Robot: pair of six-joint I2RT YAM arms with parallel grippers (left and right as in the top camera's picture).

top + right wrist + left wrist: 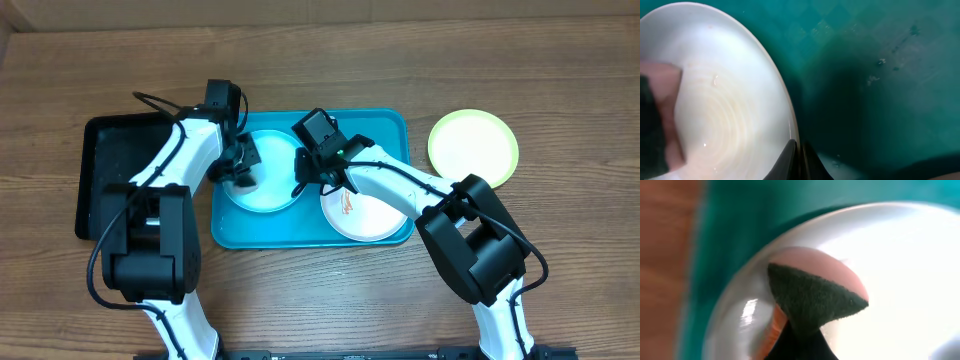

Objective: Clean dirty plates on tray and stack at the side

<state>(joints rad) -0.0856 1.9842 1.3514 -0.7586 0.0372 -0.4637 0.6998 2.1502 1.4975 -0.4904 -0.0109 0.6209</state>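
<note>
The light blue plate lies in the left half of the turquoise tray. My left gripper is shut on a pink sponge with a dark green face and presses it on that plate. My right gripper is shut on the plate's right rim, as the right wrist view shows. The white plate with an orange-red smear lies in the tray's right half. The yellow-green plate lies on the table to the right of the tray.
A black rectangular tray lies on the wooden table left of the turquoise tray. The right wrist view shows the plate's inside, the sponge at its far side and wet tray floor.
</note>
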